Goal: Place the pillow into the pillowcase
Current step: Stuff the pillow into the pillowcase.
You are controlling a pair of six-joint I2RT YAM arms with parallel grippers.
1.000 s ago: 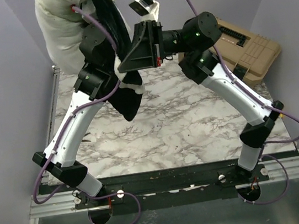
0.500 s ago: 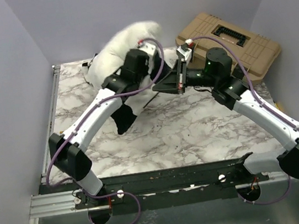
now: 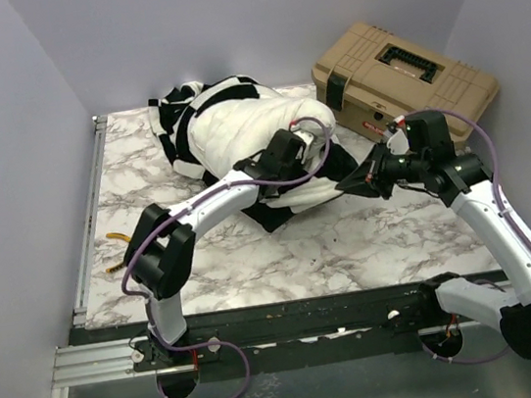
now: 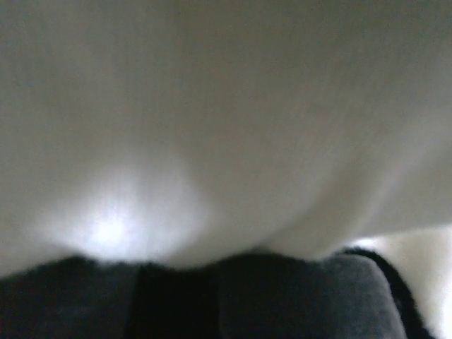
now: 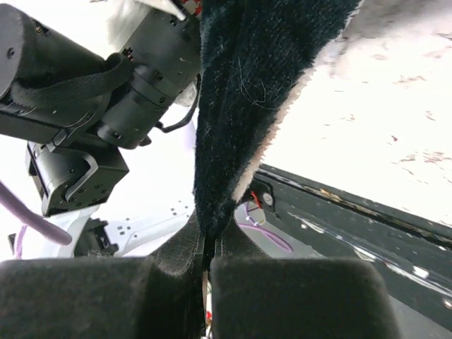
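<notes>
**A:** What is the pillow (image 3: 241, 128) like, and where is it?

**B:** It is plain white, puffy and oblong, with soft creases. It lies across the far middle of the marble-patterned bench (image 3: 350, 237).

**A:** And the pillowcase (image 3: 173, 118)?

**B:** It is limp cloth in big black and white squares, bunched at the pillow's far-left end. More of it shows from under the pillow's near side. Most of the pillow's top is bare. I can't tell whether that far end sits inside the case.

**A:** Left tool (image 3: 305, 144)?

**B:** It is pressed against the pillow's right end with its fingers together. Its own camera shows only blurred white, so I can't tell whether any cloth is pinched.

**A:** Right tool (image 5: 205, 258)?

**B:** It is clamped on a fuzzy black fold of the pillowcase that has a white edge.

**A:** Any containers?

**B:** There is a tan hard case (image 3: 406, 75), ribbed and boxy, at the far right. Its lid is down, so its contents are hidden.
</notes>
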